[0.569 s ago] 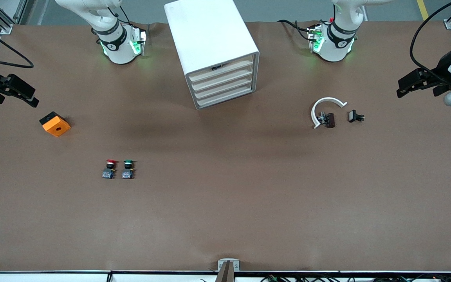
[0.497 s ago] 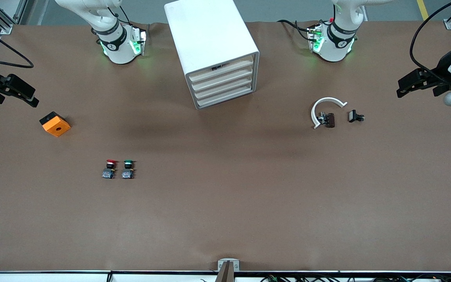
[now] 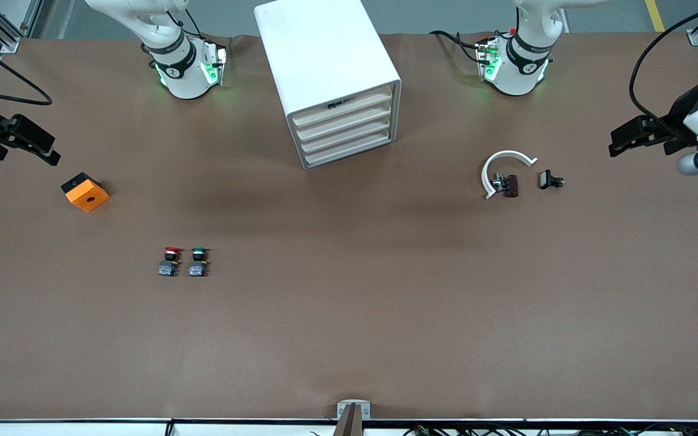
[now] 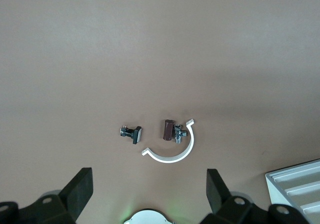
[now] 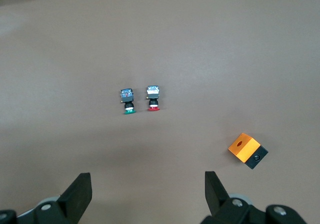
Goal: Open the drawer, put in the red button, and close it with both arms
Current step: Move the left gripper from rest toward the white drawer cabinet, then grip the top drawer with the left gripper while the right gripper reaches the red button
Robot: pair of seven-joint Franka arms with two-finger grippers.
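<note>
Nearest the front camera, toward the right arm's end of the table, the red button (image 3: 169, 261) lies on its side on the brown table (image 3: 349, 315), red cap pointing away from the camera, blue-grey base closest. Just beside it, toward the middle of the table, lies a green button (image 3: 197, 261) in the same pose; the two are close but not touching. Farther from the camera, and nearer the right arm's end, an orange cube (image 3: 85, 191) with a round hole sits alone, well apart from the buttons. Toward the left arm's end, at about the same depth as the cube, a white curved clip (image 3: 502, 170) lies flat with a small brown-and-metal part (image 3: 508, 184) inside its arc, and a small black part (image 3: 549, 180) just beside them. Farther again, mid-table between the two arm bases, stands the white cabinet (image 3: 325, 60), its four cream drawer fronts facing the camera at a slight angle; the top drawer (image 3: 342, 108) and the three below it are all pushed in. Right gripper (image 3: 25, 140) hangs in the air over the table edge at its own end, jaws spread wide, holding nothing. Left gripper (image 3: 631, 136) hangs over the table near its own end, jaws likewise wide apart and empty.
</note>
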